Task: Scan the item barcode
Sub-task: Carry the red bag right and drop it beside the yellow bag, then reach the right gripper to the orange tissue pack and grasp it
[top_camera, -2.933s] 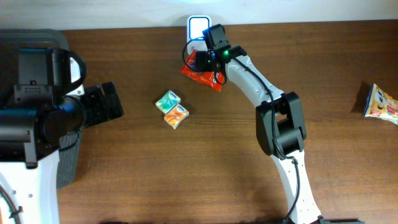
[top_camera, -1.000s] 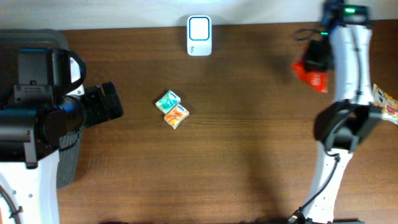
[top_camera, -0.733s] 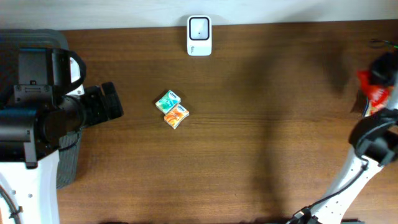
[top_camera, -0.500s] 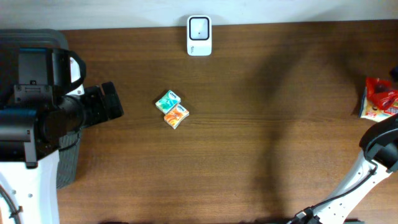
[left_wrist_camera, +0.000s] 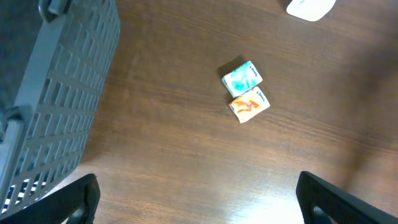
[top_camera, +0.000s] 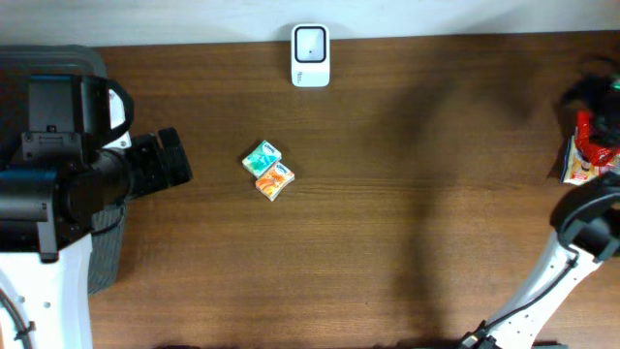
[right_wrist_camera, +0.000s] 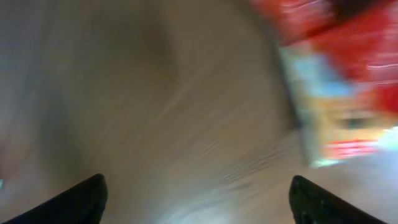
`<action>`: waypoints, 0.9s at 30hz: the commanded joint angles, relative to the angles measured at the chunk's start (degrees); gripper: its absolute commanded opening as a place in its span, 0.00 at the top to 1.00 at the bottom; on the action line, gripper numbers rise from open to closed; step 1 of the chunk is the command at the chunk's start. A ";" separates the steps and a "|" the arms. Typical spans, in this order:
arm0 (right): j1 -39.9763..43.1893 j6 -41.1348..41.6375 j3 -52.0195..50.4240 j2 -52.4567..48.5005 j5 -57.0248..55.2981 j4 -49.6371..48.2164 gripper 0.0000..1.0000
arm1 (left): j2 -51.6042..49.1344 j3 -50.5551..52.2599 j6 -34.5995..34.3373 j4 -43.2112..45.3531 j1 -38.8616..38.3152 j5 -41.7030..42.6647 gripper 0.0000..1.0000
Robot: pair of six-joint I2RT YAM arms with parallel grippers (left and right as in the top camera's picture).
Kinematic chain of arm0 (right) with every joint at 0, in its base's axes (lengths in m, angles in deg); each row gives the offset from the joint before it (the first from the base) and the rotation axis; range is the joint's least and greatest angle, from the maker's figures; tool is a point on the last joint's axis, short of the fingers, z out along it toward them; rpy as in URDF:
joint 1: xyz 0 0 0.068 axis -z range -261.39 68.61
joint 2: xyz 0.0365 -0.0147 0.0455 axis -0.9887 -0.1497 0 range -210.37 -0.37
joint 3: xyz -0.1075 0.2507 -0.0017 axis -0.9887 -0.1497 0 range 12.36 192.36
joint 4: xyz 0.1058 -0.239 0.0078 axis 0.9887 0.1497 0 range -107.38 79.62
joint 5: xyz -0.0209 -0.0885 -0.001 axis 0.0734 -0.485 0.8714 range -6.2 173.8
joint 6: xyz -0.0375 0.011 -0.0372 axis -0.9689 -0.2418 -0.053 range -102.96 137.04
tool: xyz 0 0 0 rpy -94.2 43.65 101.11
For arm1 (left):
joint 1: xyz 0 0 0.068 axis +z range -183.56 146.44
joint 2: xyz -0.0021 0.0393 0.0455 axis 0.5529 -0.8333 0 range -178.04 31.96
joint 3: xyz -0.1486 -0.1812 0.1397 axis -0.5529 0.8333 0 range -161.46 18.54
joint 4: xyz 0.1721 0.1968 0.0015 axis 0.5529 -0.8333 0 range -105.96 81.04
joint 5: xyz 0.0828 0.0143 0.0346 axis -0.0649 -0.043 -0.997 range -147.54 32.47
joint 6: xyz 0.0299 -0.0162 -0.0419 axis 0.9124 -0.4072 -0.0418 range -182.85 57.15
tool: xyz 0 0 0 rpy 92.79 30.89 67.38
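At the far left I see a grey basket, and the left arm is just beside it. The left fingers are spread wide, with nothing between them, above the brown worktop. To the right of them, near the middle of the worktop, lie a teal packet and an orange packet, which touch each other. A little more to the right, at the far edge, stands the white scanner. At the right edge lies the red packet, partly on a yellow and white packet. The right wrist view is blurred, but the right fingers are clearly apart and hold nothing. The red packet is ahead of them, not between them.
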 commanded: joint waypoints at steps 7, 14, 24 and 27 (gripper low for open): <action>-27.17 -13.79 1.01 0.22 9.53 7.87 0.01 | 0.09 -0.37 0.04 0.04 0.26 0.20 0.01; -47.30 -10.23 -1.29 0.22 8.63 7.30 0.01 | 0.09 -0.37 0.04 0.04 0.26 0.20 0.01; -61.92 27.34 -14.43 0.22 2.99 -8.15 0.01 | 0.09 -0.37 0.04 0.04 0.26 0.20 0.01; -63.23 34.93 -17.81 0.22 3.02 -12.39 0.07 | 0.09 -0.37 0.04 0.04 0.26 0.20 0.01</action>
